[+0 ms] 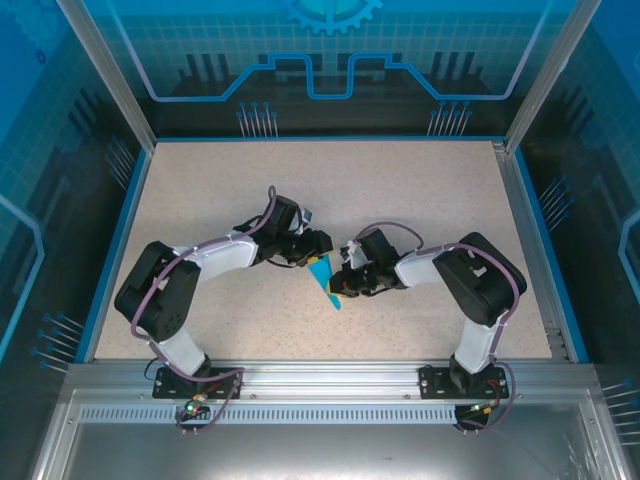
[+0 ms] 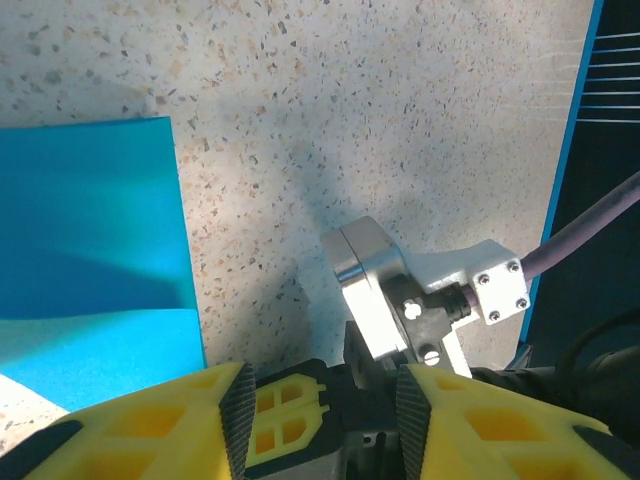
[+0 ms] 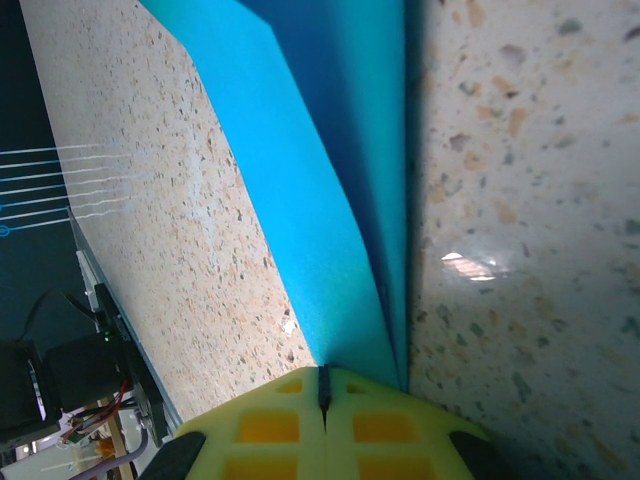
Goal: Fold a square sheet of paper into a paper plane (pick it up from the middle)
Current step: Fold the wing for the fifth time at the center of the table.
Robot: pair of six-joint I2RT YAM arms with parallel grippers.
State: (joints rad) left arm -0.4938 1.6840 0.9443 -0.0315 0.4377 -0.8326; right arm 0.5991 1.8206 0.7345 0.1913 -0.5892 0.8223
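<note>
Bright, even overhead light fills the top view, leaving faint shadows under the arms (image 1: 215,255) on the tabletop (image 1: 400,190). The left wrist view shows a soft grey shadow beside the paper (image 2: 90,250), itself banded darker. The right wrist view has a small glare spot, and the near right end effector (image 3: 322,385) looks soft.

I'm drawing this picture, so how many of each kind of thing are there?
Blue folded paper: 1
Robot arms: 2, left and right
Table: 1
Total: 4
</note>
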